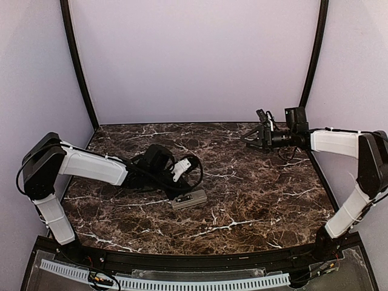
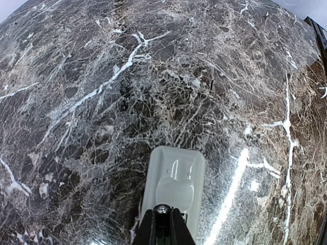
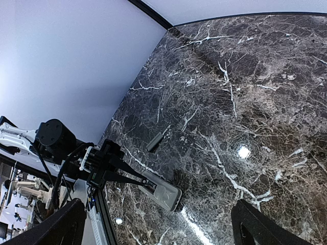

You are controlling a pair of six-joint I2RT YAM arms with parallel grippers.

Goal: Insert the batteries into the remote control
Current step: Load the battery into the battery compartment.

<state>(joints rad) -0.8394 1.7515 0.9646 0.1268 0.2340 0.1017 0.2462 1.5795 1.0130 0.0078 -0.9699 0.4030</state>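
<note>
Table (image 1: 254, 206) of dark brown marble with white veins fills the floor of the booth, with plain pale walls (image 1: 194, 60) on three sides.

The left arm (image 1: 91, 167) reaches low from the near left corner toward the middle of the table. The right arm (image 1: 339, 142) is held well above the far right part of the surface, pointing inward.

The remote control (image 1: 189, 199) lies flat on the marble just left of centre, nearer the front edge than the back. It shows a pale, greyish face with a moulded shape in it and no buttons that can be made out.

The left gripper (image 2: 162, 227) is down at the remote's near end. Its two fingers are nearly closed, with a small gap between them, and their tips sit over the end of the pale casing. They look to be touching it, though the pictures do not show whether anything is pinched between them.

The right gripper (image 1: 254, 132) hangs in the air, well apart from the remote, its fingers (image 3: 51, 224) spread wide with nothing between them.

A slim dark piece (image 3: 156, 142) lies on the marble near the remote but apart from it. It is too small to tell what it is.
</note>
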